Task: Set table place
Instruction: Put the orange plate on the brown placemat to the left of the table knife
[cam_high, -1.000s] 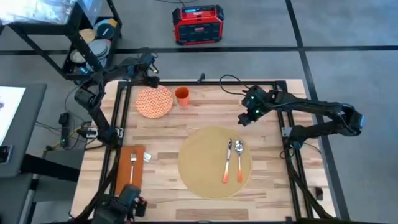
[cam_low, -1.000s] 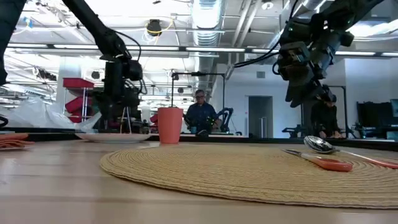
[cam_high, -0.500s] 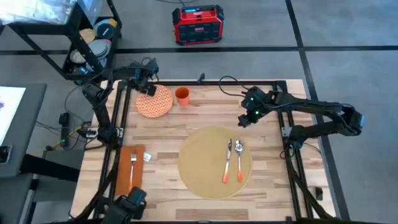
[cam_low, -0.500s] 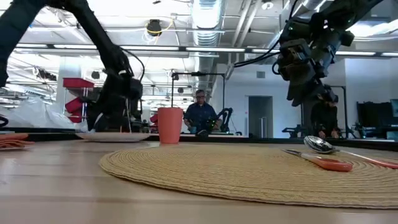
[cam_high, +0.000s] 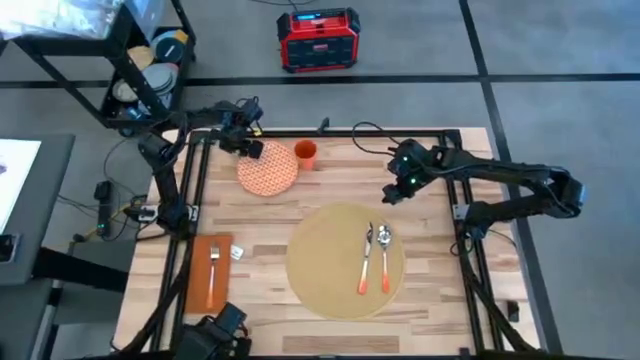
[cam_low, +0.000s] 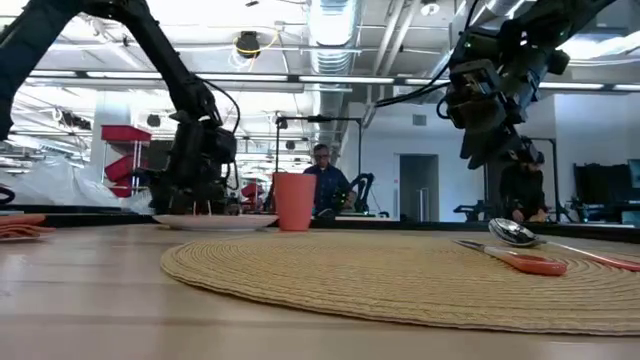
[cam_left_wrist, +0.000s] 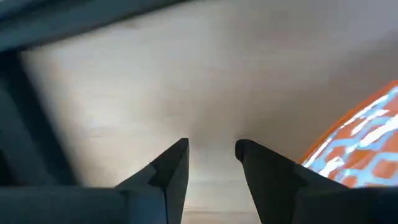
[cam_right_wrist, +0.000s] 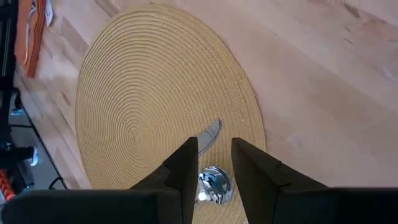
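A large rectangular worktop of light wood planks (cam_high: 440, 300), edged with a black metal frame, is seen lying level. A large, flat, round, tan woven placemat (cam_high: 325, 255) is laid flat on it, nearer the worktop's front edge and right of centre.
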